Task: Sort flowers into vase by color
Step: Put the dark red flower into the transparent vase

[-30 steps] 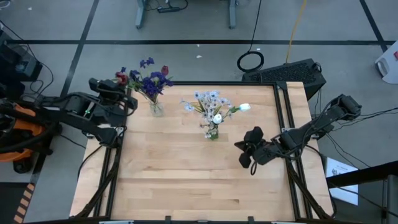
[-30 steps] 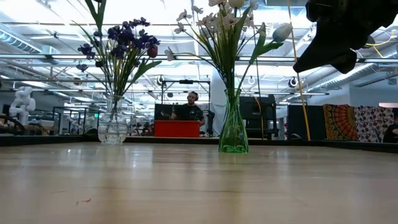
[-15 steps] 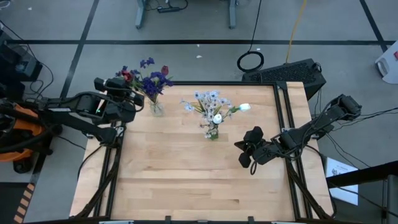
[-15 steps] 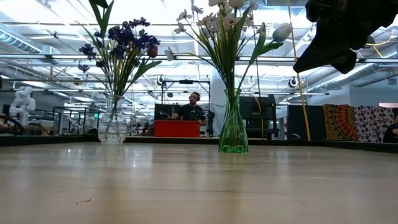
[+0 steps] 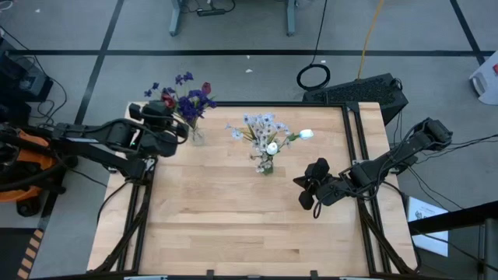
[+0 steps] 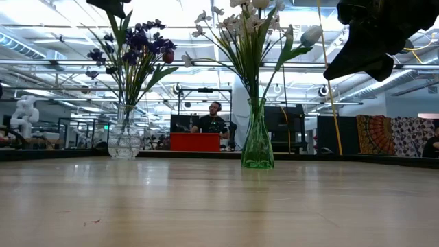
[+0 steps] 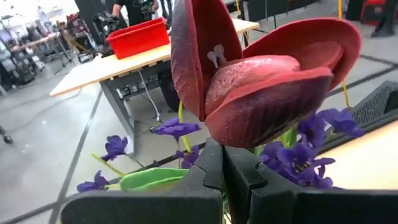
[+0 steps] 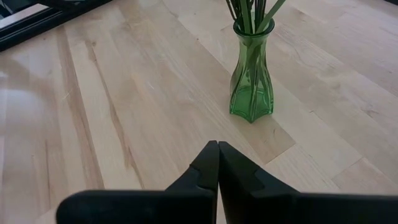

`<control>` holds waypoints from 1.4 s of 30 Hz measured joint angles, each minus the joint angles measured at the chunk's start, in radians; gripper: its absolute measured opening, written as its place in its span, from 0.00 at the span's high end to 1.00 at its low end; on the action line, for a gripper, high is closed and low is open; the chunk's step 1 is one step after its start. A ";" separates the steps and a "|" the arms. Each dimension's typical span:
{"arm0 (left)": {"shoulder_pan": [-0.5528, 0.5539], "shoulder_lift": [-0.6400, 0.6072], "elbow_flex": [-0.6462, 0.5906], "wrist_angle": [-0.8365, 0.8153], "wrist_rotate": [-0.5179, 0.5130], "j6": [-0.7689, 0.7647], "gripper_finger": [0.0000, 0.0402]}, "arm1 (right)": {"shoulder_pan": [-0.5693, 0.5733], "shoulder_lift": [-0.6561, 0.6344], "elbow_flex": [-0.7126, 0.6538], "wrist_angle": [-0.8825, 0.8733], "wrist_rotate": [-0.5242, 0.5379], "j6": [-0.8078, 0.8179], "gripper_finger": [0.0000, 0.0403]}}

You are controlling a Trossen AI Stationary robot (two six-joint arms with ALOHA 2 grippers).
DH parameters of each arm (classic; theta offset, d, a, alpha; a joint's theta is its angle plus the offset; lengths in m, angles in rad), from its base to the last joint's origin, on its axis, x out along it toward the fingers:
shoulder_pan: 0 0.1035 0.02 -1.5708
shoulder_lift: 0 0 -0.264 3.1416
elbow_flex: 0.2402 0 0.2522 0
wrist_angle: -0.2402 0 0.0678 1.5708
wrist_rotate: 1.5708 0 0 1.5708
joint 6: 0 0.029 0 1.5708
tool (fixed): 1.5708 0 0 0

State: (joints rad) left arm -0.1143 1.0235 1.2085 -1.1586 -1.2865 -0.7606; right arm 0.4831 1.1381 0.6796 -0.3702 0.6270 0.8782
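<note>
— Since a second ago, what has moved?

— Only the left arm: the left gripper (image 7: 224, 163) has carried its dark red tulip (image 7: 261, 81) from the far-left corner rightward, until the bloom sits just left of the clear vase (image 5: 195, 135). The right arm has not stirred.

— Near to far, what lies on the table (image 5: 233, 225)?

— At the near right, the right gripper (image 8: 217, 163) hovers with fingers pressed together on nothing. Farther off, mid-table, stands the green vase (image 8: 251, 87) of white and pale flowers (image 5: 267, 131). Farthest, at the far-left edge, the clear vase holds the purple-blue flowers (image 5: 191, 99), and the left gripper is clamped on the tulip's stem just under the head.

— How should the tulip handle?

— Light, probably; the stem looks thin and likely bends, the petals soft. The grip just beneath the bloom leaves the long stem hanging unseen below, so threading its tip into a narrow, crowded neck could snag. The vases look tippable; a sideways nudge is the risk.
</note>
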 joint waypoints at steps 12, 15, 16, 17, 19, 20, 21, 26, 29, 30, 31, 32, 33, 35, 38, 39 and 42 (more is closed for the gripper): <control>0.000 -0.013 0.078 0.028 0.006 0.167 1.00 | 0.000 0.000 0.000 0.000 0.000 0.000 1.00; 0.000 -0.012 0.105 0.029 0.030 0.167 1.00 | 0.000 0.000 0.000 0.000 0.000 -0.002 1.00; 0.000 -0.013 0.111 0.029 0.039 0.166 1.00 | 0.000 0.000 0.000 0.000 0.000 -0.003 1.00; 0.000 -0.013 0.114 0.028 0.047 0.167 1.00 | 0.000 0.000 0.000 0.000 0.000 -0.003 1.00; 0.000 -0.012 0.119 0.028 0.055 0.166 1.00 | 0.000 0.000 0.000 0.000 0.000 -0.003 1.00; 0.000 -0.012 0.120 0.028 0.056 0.166 1.00 | 0.000 0.000 0.000 0.000 0.000 -0.003 1.00; 0.000 -0.012 0.122 0.028 0.056 0.166 1.00 | 0.000 0.000 0.000 0.000 0.000 -0.004 1.00; 0.000 -0.012 0.122 0.032 0.072 0.166 1.00 | 0.000 0.000 0.000 0.000 0.000 -0.007 1.00; 0.000 -0.009 0.122 0.028 0.081 0.165 1.00 | 0.000 0.000 0.000 0.000 0.000 -0.007 1.00; 0.000 -0.007 0.122 0.025 0.081 0.165 1.00 | 0.000 0.000 0.000 0.000 0.000 -0.007 1.00; 0.000 -0.005 0.118 0.028 0.081 0.164 1.00 | 0.000 0.000 0.000 0.000 0.000 -0.007 1.00; 0.000 -0.005 0.109 0.030 0.081 0.160 1.00 | 0.000 0.000 0.000 0.000 0.000 -0.007 1.00; 0.000 -0.005 0.098 0.025 0.081 0.143 1.00 | 0.000 0.000 0.000 0.000 0.000 -0.007 1.00; 0.001 -0.005 0.068 0.016 0.087 0.100 1.00 | 0.000 0.000 0.000 -0.001 0.000 -0.007 1.00; 0.006 -0.007 0.007 0.016 0.103 0.058 1.00 | 0.000 0.000 0.000 0.000 0.000 -0.007 1.00; 0.008 -0.007 -0.014 0.017 0.134 0.052 1.00 | 0.000 0.000 0.000 -0.001 0.000 -0.007 1.00; 0.013 -0.005 -0.076 0.038 0.189 0.041 1.00 | 0.000 0.000 0.000 -0.001 0.000 -0.008 1.00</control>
State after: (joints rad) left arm -0.1008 1.0183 1.1321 -1.1206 -1.0972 -0.7198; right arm 0.4831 1.1385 0.6796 -0.3710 0.6270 0.8705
